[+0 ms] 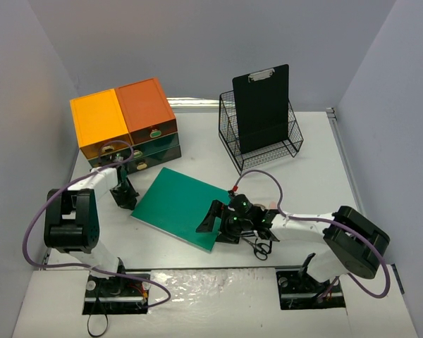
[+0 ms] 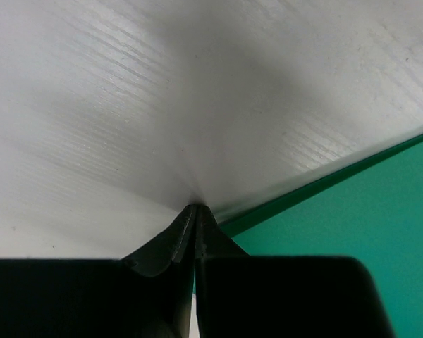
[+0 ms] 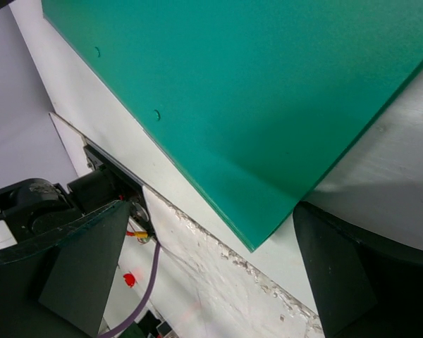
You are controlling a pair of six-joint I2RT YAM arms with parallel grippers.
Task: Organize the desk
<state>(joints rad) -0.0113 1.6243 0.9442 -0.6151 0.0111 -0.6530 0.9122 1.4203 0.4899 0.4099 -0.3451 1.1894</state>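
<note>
Desk (image 1: 324, 183): rigid, smooth white tabletop beneath everything. Green board (image 1: 178, 203) mid-desk: thin, stiff, probably light; grasp an edge. Left gripper (image 2: 194, 211) pinched together beside it; right gripper (image 1: 210, 227) spread at its corner.

My left claw (image 1: 125, 199) is just left of the flat board (image 1: 178, 204) on the desk (image 1: 324, 176), the drawer unit (image 1: 127, 121) behind it. The board's near corner lies between the fingers of my right claw (image 1: 207, 224); the wire rack (image 1: 234, 144) holding a clipboard (image 1: 261, 102) stands well behind.

Enclosed robot-lab desk (image 1: 324, 183), plain white walls (image 1: 197, 42)
</note>
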